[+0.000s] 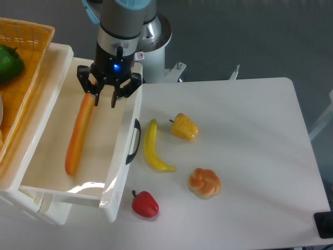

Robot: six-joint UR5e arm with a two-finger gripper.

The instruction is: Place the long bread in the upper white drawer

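My gripper (104, 100) hangs over the far end of the drawer (120, 166), fingers spread apart and holding nothing; a blue light shows on the wrist above them. The bread (79, 134) lies inside the drawer, lengthwise, its far tip just beside my left-hand finger as the camera sees it. From this angle I cannot tell whether that tip touches the finger or merely sits under it. The loaf appears narrow, probably resting on its side, orange crust toward the camera. The drawer stands pulled out, its black handle (136, 141) facing the table (250, 146).

Left of the drawer: an orange basket (21, 78) with a green item (9, 62) in it.

On the table, near the handle: a banana (152, 146). Just beyond it, a yellow pepper (184, 126). Nearer the camera, a knotted bun (204, 183) and a red pepper (144, 203), all apart from one another.
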